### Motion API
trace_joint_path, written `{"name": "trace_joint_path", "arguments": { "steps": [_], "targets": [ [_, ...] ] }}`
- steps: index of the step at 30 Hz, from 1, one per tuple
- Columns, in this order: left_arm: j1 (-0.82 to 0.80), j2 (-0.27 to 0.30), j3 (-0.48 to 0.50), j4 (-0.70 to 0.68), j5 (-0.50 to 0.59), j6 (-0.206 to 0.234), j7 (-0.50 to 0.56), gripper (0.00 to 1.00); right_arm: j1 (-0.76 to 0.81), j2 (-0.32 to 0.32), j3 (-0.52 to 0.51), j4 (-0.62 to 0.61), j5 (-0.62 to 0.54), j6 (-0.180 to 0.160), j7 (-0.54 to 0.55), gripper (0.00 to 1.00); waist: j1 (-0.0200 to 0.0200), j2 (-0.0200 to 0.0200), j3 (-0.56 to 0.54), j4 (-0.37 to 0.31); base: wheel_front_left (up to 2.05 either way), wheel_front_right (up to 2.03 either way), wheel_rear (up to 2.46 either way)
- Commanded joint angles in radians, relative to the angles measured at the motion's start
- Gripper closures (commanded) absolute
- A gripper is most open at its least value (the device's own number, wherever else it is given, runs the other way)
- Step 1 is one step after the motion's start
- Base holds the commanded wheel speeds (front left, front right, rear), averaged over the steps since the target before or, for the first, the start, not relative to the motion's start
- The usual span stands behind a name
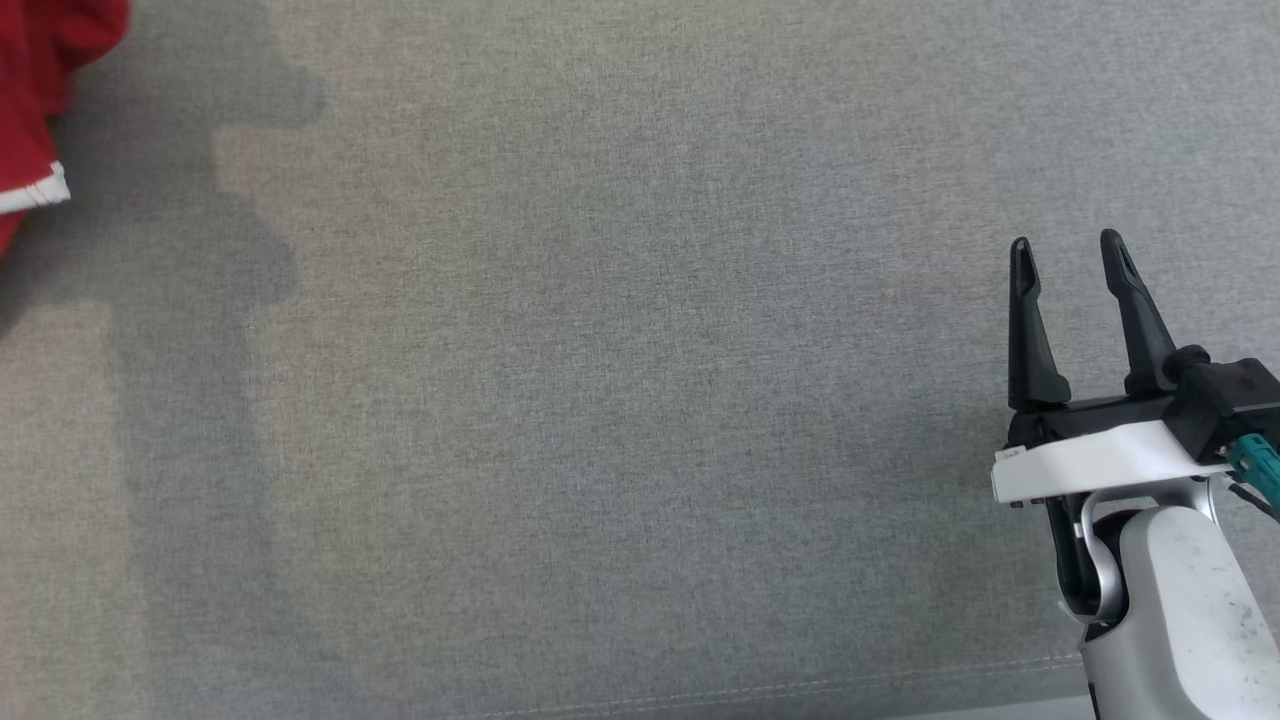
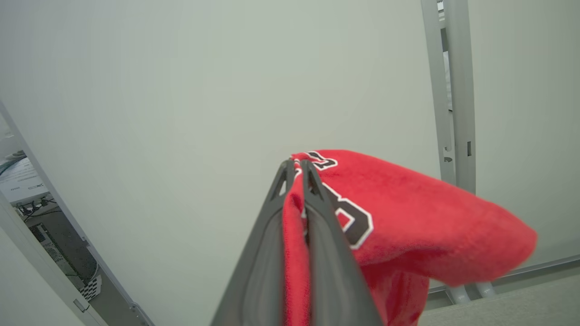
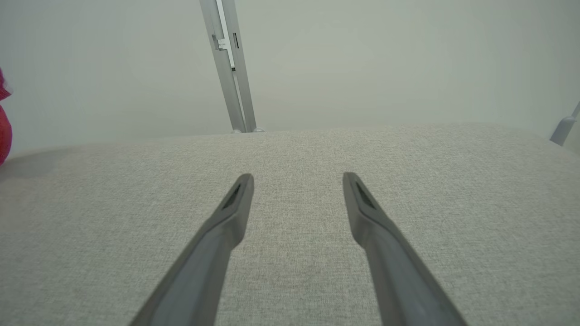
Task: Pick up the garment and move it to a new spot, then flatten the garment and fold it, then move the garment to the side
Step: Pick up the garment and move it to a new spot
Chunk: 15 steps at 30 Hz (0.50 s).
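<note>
The garment (image 2: 421, 226) is red with white-edged black lettering. In the left wrist view my left gripper (image 2: 297, 165) is shut on a fold of it, and the cloth hangs off to the right, lifted above the surface. A red piece of the garment (image 1: 40, 90) with a white band shows at the head view's top left corner, casting a shadow on the grey fabric. A sliver of the garment (image 3: 3, 131) shows at the right wrist view's left edge. My right gripper (image 1: 1068, 248) stands open at the lower right, nothing between its fingers, also seen over bare fabric (image 3: 297, 179).
The work surface is a grey woven fabric top (image 1: 620, 380) with a stitched seam near the front edge. A pale wall and a grey metal post (image 3: 231, 68) stand behind it. Shelving with cables (image 2: 41, 226) lies at the left wrist view's lower left.
</note>
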Motion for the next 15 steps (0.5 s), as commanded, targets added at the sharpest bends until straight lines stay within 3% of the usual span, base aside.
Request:
{"name": "trace_joint_path", "arguments": {
  "steps": [1, 10, 15],
  "targets": [
    [-0.027, 0.0, -0.013, -0.047, 0.004, -0.003, 0.015, 1.0, 0.006, 0.005, 0.003, 0.01, 0.009, -0.001, -0.007, 0.0, 0.0, 0.0, -0.034, -0.019, 0.0, 0.0, 0.0],
    [-0.093, -0.063, -0.104, -0.373, -0.005, -0.003, 0.185, 1.0, -0.011, 0.015, 0.014, 0.032, 0.046, -0.001, -0.009, 0.0, 0.0, 0.0, -0.062, -0.12, 0.0, 0.0, 0.0],
    [-0.125, -0.128, -0.164, -0.469, -0.022, -0.003, 0.257, 1.0, -0.017, 0.017, 0.027, 0.032, 0.096, -0.001, -0.009, 0.0, 0.0, 0.0, -0.055, -0.193, 0.0, 0.0, 0.0]
  ]
}}
